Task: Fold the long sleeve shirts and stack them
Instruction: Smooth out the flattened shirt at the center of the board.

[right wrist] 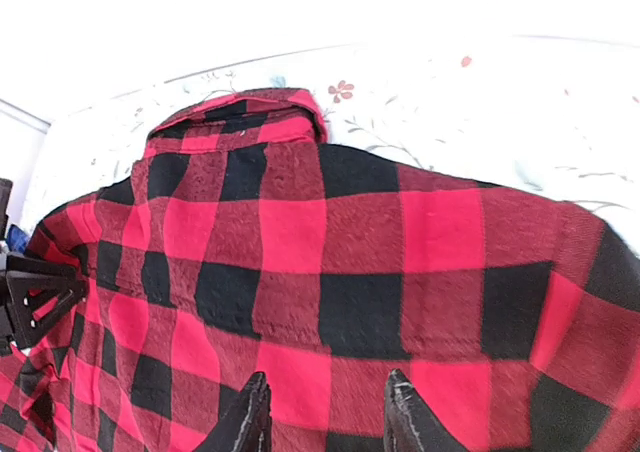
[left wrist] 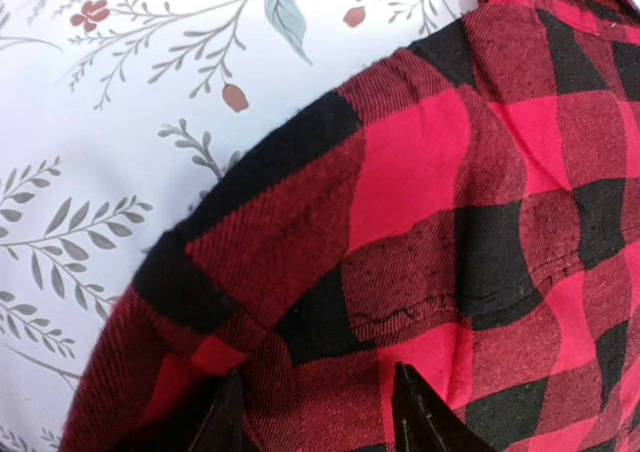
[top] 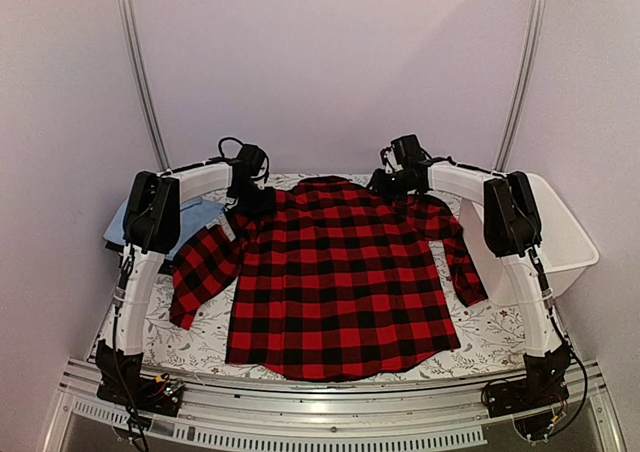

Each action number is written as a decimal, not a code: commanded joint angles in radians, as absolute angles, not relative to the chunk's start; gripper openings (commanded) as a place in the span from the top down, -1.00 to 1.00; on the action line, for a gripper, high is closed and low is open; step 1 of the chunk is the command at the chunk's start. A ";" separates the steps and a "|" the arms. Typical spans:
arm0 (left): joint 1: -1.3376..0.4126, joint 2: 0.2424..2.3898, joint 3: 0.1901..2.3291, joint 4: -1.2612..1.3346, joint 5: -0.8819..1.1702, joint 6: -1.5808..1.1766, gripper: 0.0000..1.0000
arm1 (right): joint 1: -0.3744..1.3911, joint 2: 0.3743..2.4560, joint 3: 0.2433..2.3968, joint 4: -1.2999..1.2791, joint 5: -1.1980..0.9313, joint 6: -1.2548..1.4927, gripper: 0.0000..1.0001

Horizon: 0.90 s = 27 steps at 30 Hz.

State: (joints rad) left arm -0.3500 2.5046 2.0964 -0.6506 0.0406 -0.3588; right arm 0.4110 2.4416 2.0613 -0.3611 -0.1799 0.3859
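The red-and-black flannel shirt (top: 340,292) covers most of the floral tablecloth (top: 200,340); bare cloth lies near both front corners; white plastic basket (top: 565,247) blocks the right edge, light blue shirt (top: 200,214) the far left.

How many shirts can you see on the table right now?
2. The red-and-black flannel shirt lies spread flat mid-table. A light blue shirt sits at the far left edge. More may be hidden beneath it or behind the arms.
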 commanded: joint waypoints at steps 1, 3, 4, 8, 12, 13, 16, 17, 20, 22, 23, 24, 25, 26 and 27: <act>-0.345 2.497 2.068 -0.699 0.076 -0.350 -0.01 | 0.400 2.574 2.114 -0.345 -0.257 0.457 0.30; -0.346 2.475 2.057 -0.699 0.080 -0.345 -0.02 | 0.391 2.592 2.113 -0.343 -0.246 0.480 0.31; -0.347 2.462 2.055 -0.699 0.079 -0.341 -0.02 | 0.385 2.597 2.110 -0.343 -0.243 0.489 0.31; -0.345 2.419 2.055 -0.701 0.077 -0.328 -0.04 | 0.345 2.600 2.093 -0.350 -0.245 0.523 0.31; -0.344 2.399 2.076 -0.710 0.090 -0.324 -0.04 | 0.304 2.606 2.089 -0.378 -0.226 0.549 0.31; -0.345 2.393 2.083 -0.714 0.096 -0.324 -0.04 | 0.294 2.608 2.088 -0.387 -0.223 0.563 0.31; -0.348 2.350 2.075 -0.715 0.110 -0.329 -0.05 | 0.259 2.612 2.075 -0.400 -0.223 0.599 0.31; -0.349 2.329 2.066 -0.715 0.116 -0.332 -0.07 | 0.252 2.612 2.074 -0.395 -0.239 0.604 0.30; -0.351 2.239 2.003 -0.709 0.120 -0.348 -0.10 | 0.248 2.614 2.083 -0.373 -0.284 0.599 0.24; -0.350 2.149 1.907 -0.669 0.116 -0.368 -0.12 | 0.249 2.608 2.085 -0.356 -0.312 0.593 0.21; -0.350 2.094 1.842 -0.642 0.114 -0.379 -0.14 | 0.253 2.598 2.085 -0.352 -0.317 0.586 0.19; -0.349 2.045 1.753 -0.616 0.111 -0.397 -0.15 | 0.257 2.592 2.085 -0.350 -0.321 0.579 0.14; -0.349 1.987 1.691 -0.591 0.105 -0.413 -0.16 | 0.260 2.583 2.084 -0.348 -0.329 0.566 0.10; -0.348 1.932 1.622 -0.561 0.098 -0.428 -0.17 | 0.267 2.567 2.085 -0.347 -0.333 0.550 0.07; -0.350 1.878 1.550 -0.537 0.091 -0.447 -0.19 | 0.274 2.557 2.084 -0.347 -0.330 0.538 0.02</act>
State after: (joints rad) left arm -0.3504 2.0586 1.7496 -0.6353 0.1013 -0.3782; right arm 0.2562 2.5744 2.1025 -0.3134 -0.3191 0.5793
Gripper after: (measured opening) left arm 0.580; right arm 0.458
